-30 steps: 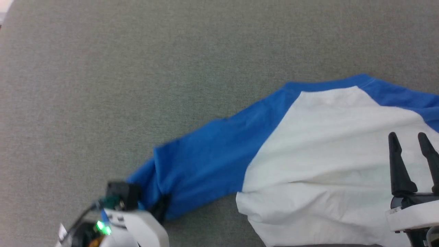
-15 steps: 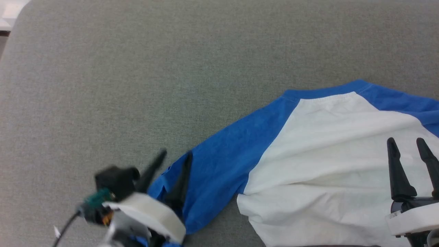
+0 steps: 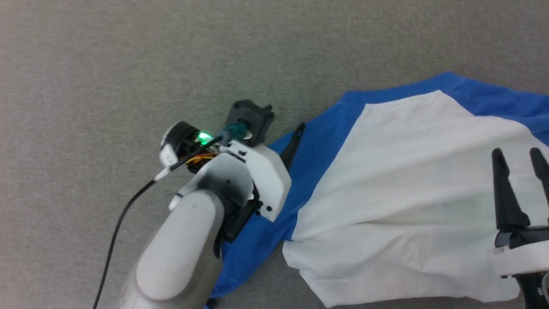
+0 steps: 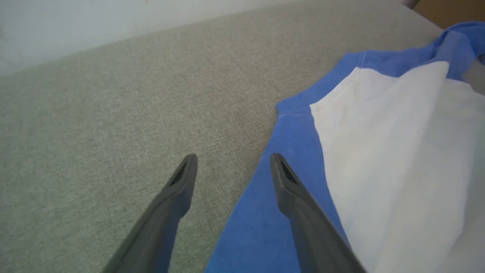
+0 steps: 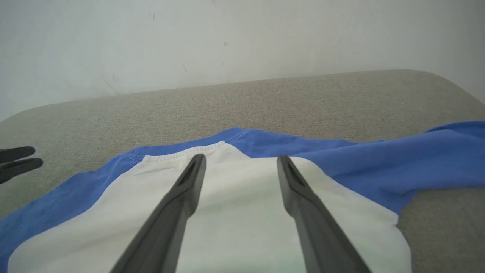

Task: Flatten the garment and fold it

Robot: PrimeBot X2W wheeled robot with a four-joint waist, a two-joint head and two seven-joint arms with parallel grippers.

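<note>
The garment lies on the grey surface, its blue sleeve slanting under the nearer left gripper (spread wide, holding nothing), the right gripper hovering parted over its white body.

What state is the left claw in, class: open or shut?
Open. In the left wrist view, the left claw has its fingers well apart, gripping nothing, by the garment.
</note>
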